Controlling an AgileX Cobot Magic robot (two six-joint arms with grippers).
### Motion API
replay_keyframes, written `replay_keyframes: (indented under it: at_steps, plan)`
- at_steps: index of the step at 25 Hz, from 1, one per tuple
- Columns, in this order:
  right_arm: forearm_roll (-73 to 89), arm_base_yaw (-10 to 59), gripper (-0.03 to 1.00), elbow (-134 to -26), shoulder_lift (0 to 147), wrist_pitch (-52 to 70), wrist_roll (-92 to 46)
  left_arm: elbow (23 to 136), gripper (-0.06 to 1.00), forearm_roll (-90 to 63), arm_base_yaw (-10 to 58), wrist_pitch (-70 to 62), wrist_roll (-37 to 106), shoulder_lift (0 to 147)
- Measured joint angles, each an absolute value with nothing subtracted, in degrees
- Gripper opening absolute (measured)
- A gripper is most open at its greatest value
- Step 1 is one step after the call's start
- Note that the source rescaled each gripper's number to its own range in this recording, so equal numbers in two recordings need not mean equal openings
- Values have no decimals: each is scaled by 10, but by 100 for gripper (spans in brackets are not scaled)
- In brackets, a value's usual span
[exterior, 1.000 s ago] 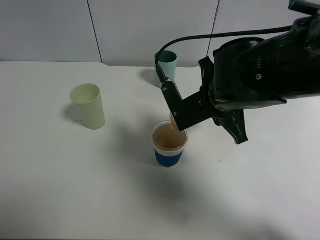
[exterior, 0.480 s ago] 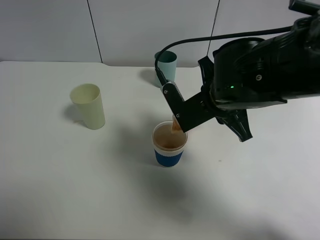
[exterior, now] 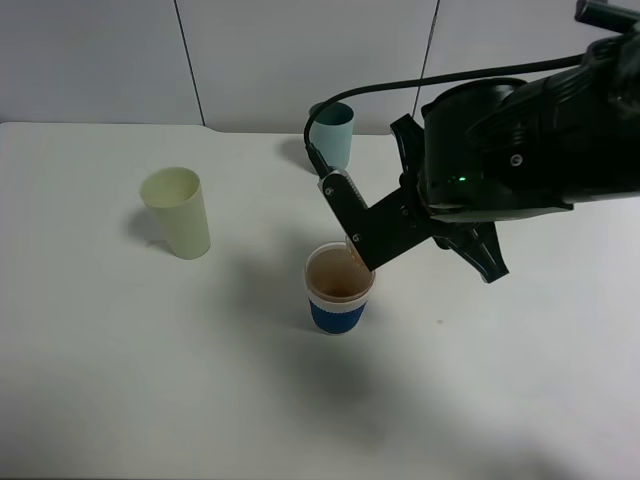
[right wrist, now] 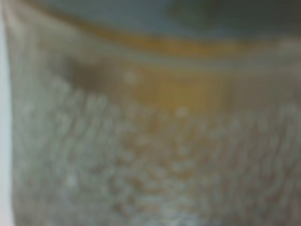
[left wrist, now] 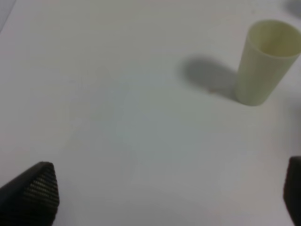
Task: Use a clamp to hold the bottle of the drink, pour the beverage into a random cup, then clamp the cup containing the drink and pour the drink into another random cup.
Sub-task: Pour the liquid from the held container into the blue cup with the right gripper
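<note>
A white bench (exterior: 120, 380) seen from above, with a pale wall behind it. The left gripper (left wrist: 162, 200) appears only in its own wrist camera: its jaws are released and spread wide over bare bench, with nothing between them. On the left, a pale yellow-green tumbler (exterior: 177, 213) stands upright and alone, well apart from the other cups. Near the middle stands a short cup with a blue sleeve (exterior: 338, 292), upright and holding brown beverage (exterior: 338, 281) well up its clear upper part. At the far edge, behind it, is a teal tumbler (exterior: 333, 131). From the right, a bulky black arm (exterior: 520, 150) trailing a black cable (exterior: 400, 78) reaches across the bench. Its right gripper (exterior: 355, 238) is clenched on the bottle (right wrist: 150, 141), tipped with its brownish mouth just above the short cup's far right rim. The right wrist camera shows only a blurred close view of the bottle's translucent wall with an amber band.
</note>
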State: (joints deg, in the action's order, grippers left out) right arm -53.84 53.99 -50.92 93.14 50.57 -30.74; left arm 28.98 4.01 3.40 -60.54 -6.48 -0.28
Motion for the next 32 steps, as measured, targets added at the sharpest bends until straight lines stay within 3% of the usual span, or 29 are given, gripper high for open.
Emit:
replay_keyframes:
  at_steps: [32]
  plan:
    - [-564,540,1,-551,931,540,-312,290,89,40,34,-605,-65,-3]
